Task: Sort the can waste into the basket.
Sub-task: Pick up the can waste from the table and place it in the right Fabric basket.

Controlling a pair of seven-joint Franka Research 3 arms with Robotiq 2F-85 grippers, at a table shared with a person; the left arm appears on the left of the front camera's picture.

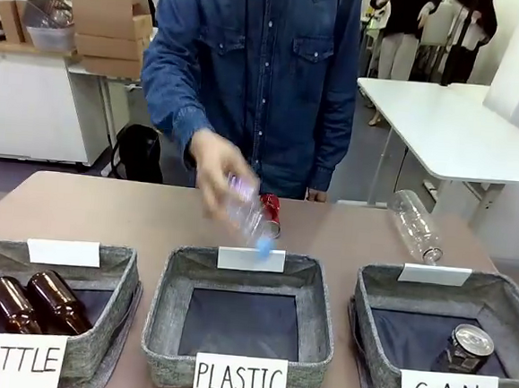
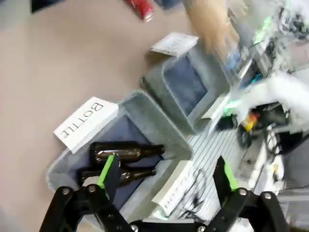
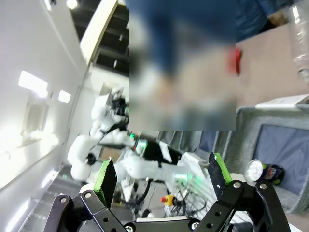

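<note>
Left gripper (image 2: 166, 169), right gripper (image 3: 161, 165) wide, empty; reaching the red can (image 1: 270, 209) behind PLASTIC basket (image 1: 163, 305) may hit the hand (image 1: 212, 168)

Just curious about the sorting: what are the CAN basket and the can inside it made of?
CAN basket: apparently grey felt-like fabric, with a matte look and soft, thick walls. The can in it: likely metal, with a dark side and a shiny silver top that glints.
</note>
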